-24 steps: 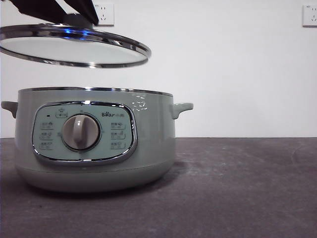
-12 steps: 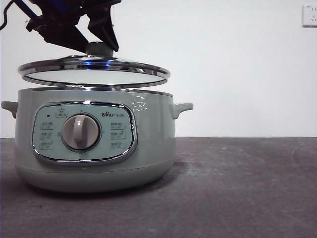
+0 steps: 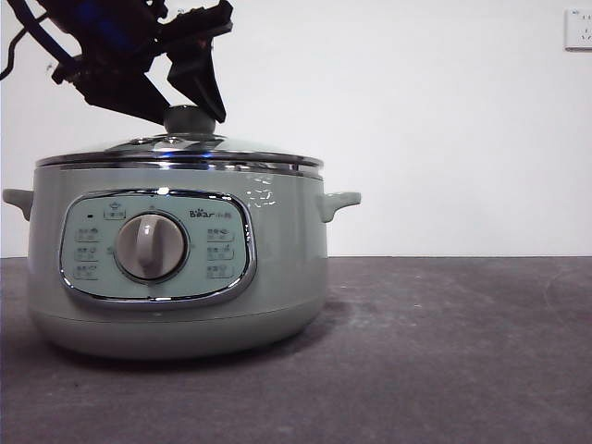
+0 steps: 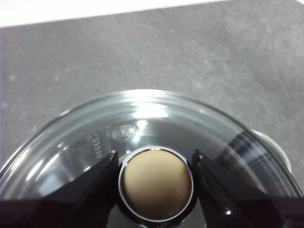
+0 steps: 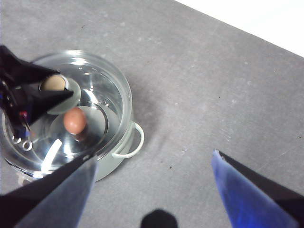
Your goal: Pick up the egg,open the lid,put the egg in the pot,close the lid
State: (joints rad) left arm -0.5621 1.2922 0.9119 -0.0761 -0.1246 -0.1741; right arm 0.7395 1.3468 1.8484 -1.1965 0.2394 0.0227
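The left gripper [image 4: 156, 164] clamps the wide glass lid [image 3: 180, 153] by its knob, seated on the sage-green pot [image 3: 176, 264]; it should release straight upward. The right gripper [image 5: 152, 190] waits, jaws apart.

Pot [image 3: 176, 268] standing on the table [image 3: 444, 351], toward the left in the front view, with open table stretching to its right. Lid [image 3: 180, 153] seated flat on the pot's rim, knob [image 3: 190, 120] at top centre. Egg [image 5: 75, 120] lying inside the pot, under the lid, near the middle of the floor. Left tool [image 4: 156, 176] directly above the lid, one jaw against each side of the knob. Right tool [image 5: 152, 185] well above the table, off to one side of the pot, jaws spread wide apart around nothing. Wall [image 3: 444, 129] behind the table, with a socket [image 3: 578, 28] high at the right.
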